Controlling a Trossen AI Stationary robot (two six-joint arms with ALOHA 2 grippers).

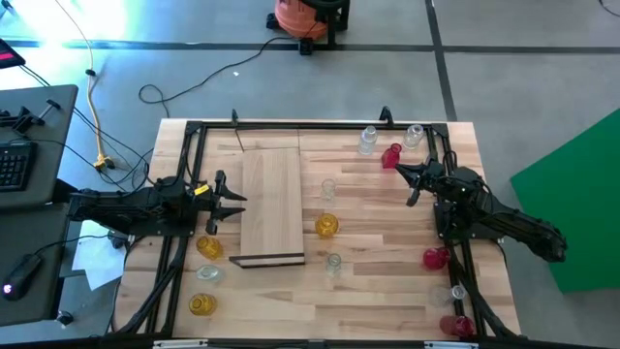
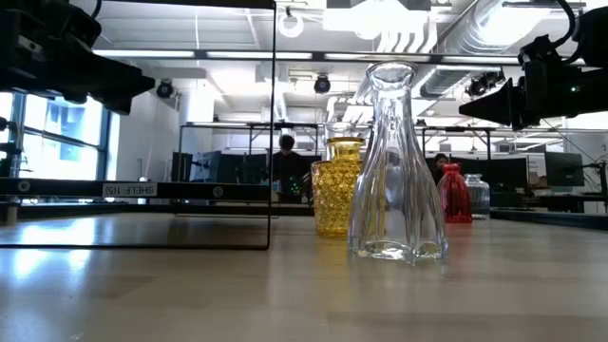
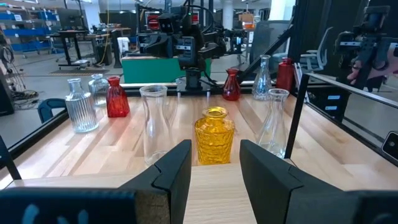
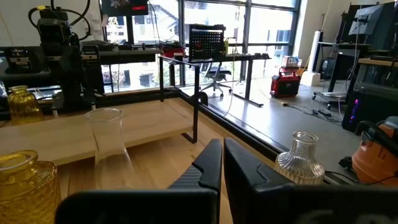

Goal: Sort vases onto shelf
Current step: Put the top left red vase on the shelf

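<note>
The shelf [image 1: 271, 206] is a light-wood board with a dark strip at its near end, standing on thin black legs [image 4: 194, 118]. My left gripper [image 1: 232, 200] hovers open at the shelf's left edge and points right; in its wrist view [image 3: 214, 168] an amber vase [image 3: 214, 135] stands beyond the fingers. My right gripper [image 1: 405, 181] hangs shut above the table, right of the shelf, near a red vase [image 1: 391, 155]. An amber vase [image 1: 326, 226] and two clear vases [image 1: 328, 189] [image 1: 333, 262] stand upright between the shelf and the right arm.
More vases stand by the table's edges: amber [image 1: 209, 247] [image 1: 201, 303] and clear [image 1: 206, 274] near the left arm, clear [image 1: 368, 141] [image 1: 415, 136] at the far edge, red [image 1: 434, 258] [image 1: 455, 325] and clear [image 1: 457, 291] by the right arm. A black frame [image 1: 291, 124] rims the table.
</note>
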